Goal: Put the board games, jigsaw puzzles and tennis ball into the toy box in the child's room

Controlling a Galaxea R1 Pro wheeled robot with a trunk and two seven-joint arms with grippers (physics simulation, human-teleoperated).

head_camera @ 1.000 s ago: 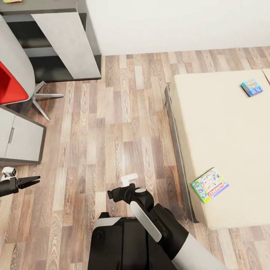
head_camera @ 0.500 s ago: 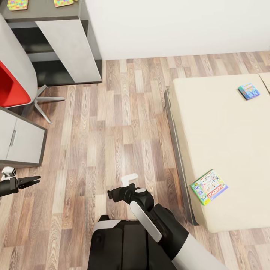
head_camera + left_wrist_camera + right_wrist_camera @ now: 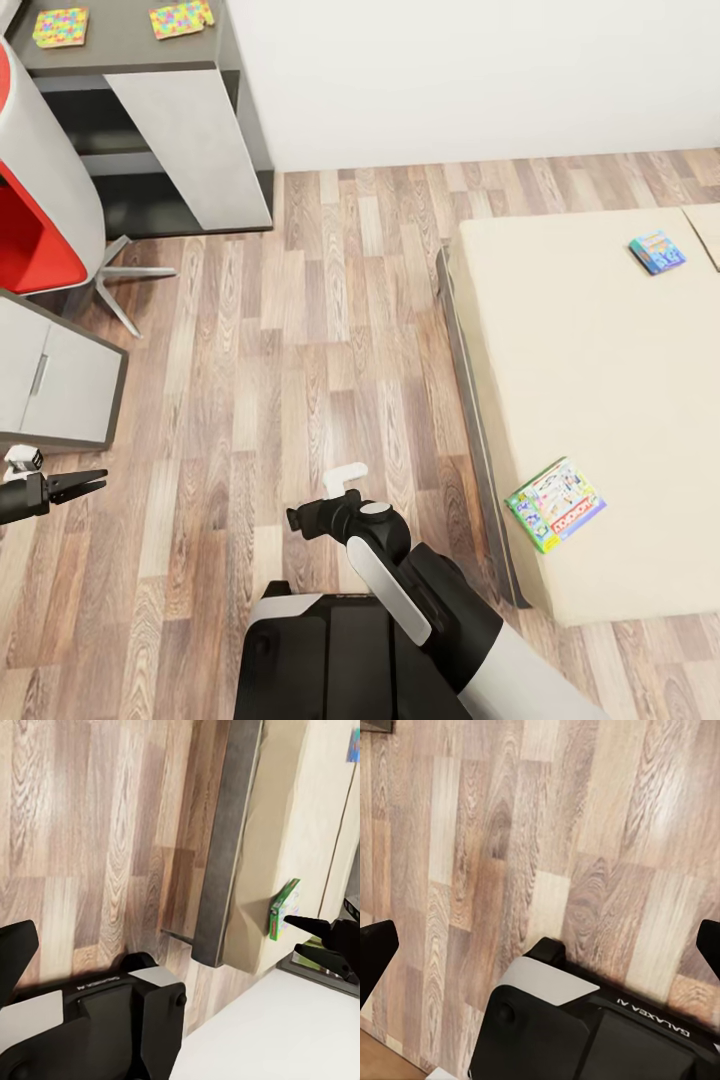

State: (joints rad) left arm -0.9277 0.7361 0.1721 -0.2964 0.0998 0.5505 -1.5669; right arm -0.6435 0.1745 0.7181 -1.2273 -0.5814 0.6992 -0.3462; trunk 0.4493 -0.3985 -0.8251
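Observation:
Two jigsaw puzzles point(image 3: 60, 27) point(image 3: 180, 18) lie on the dark-grey section of the table point(image 3: 130, 45) at the far left. On the bed point(image 3: 610, 380) at the right lie two board games: a white one with multicoloured edges point(image 3: 555, 503) point(image 3: 283, 909) near the front corner, and a small teal-blue one point(image 3: 657, 251) farther back. My left gripper point(image 3: 88, 484) hovers over the floor at the left, open and empty. My right gripper point(image 3: 305, 517) point(image 3: 540, 945) hangs open over the floor just ahead of my base, holding nothing. The toy box and tennis ball are out of view.
A red-and-white chair point(image 3: 35, 220) stands at the left beside a pale drawer unit point(image 3: 55, 375). Wood-plank floor point(image 3: 300, 330) stretches between table and bed. The bed's dark-grey frame point(image 3: 478, 420) runs along its near side. A white wall point(image 3: 450, 70) closes the back.
The whole view has shifted downward, so the camera moved: the two jigsaw puzzles on the table have come fully into sight. Both arms keep the same pose.

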